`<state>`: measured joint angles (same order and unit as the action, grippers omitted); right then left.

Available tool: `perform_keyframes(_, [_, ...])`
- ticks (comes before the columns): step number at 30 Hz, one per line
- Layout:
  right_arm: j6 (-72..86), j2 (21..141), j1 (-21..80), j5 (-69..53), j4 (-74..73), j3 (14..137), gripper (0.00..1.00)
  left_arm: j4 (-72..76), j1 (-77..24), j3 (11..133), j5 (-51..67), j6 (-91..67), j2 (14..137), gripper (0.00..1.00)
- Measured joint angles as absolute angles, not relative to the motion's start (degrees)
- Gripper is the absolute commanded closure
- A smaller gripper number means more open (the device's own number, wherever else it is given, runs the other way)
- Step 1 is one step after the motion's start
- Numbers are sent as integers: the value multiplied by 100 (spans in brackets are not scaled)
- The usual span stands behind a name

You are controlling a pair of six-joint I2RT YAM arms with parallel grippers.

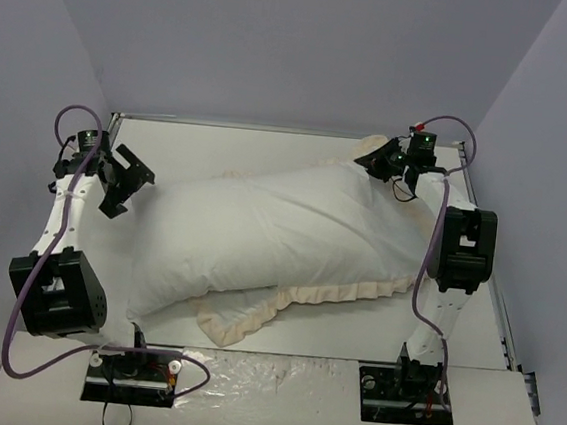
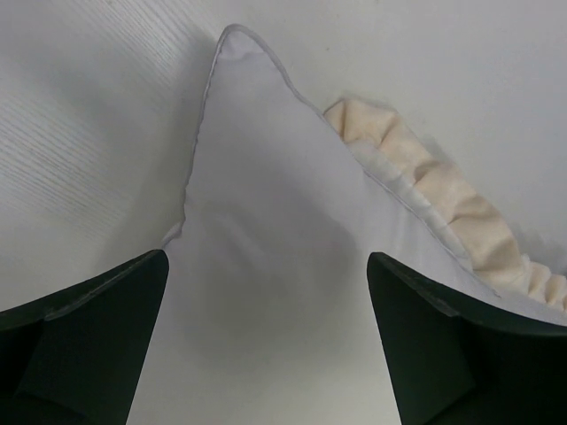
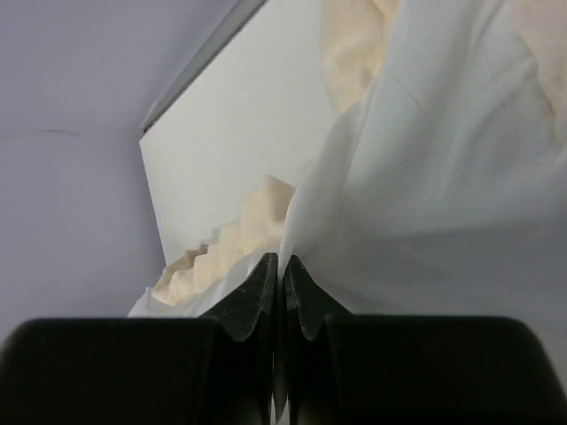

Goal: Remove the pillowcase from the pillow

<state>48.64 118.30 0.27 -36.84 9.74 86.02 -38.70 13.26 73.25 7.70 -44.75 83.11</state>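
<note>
A plump white pillow lies slantwise across the table. The pillowcase shows as a cream frill along the pillow's near edge and at the far right corner. My right gripper is at that far corner. In the right wrist view it is shut on a fold of the pillowcase's white fabric, beside the frill. My left gripper hovers open at the pillow's left end. In the left wrist view its jaws straddle a plain white corner without touching it, with frill to the right.
The white table is boxed in by grey walls at the back and both sides. The right arm's upright link stands close beside the pillow's right end. Both arm bases sit at the near edge.
</note>
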Motion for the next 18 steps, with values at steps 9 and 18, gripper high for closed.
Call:
perform_keyframes(9, [5225, 10899, -19, -4265, 2097, 7717, 100, -3188, 1249, 6879, 1573, -4504, 8956, 0])
perform_keyframes(18, [5730, 10582, -440, -5146, 3577, 6851, 100, -2327, 1164, 6681, 2303, -4648, 8958, 82])
